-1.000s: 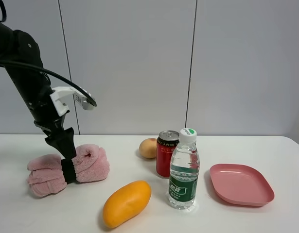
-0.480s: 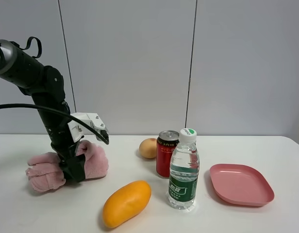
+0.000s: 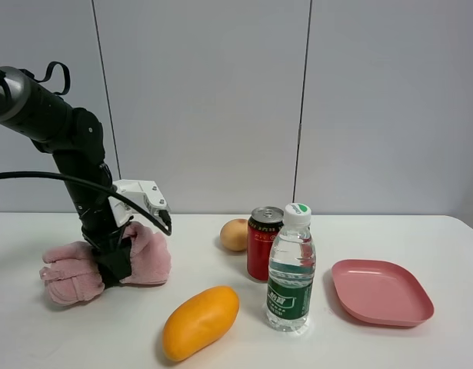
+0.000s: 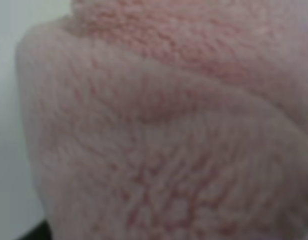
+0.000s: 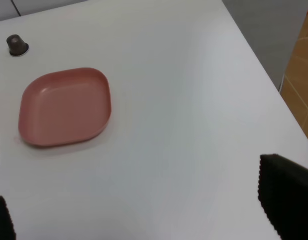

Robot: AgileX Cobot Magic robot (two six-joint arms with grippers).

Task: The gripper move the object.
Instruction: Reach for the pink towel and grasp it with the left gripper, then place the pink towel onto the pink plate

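**Left hand** (image 3: 114,267): pressed down on the dark-banded middle of the rolled pink towel (image 3: 148,257), which lies on the tabletop (image 3: 82,330) near its left edge. The fingers are sunk in the pile, so it cannot be told whether they are clamped. The left wrist view shows mostly blurred fleece of the towel (image 4: 169,125).

**Right hand** (image 5: 142,210): fingers spread wide apart above the tabletop's right edge, near the pink plate (image 5: 63,107).

**Mango** (image 3: 201,321): near the front edge.

**Bottle** (image 3: 291,269) and **can** (image 3: 263,242): upright mid-tabletop.
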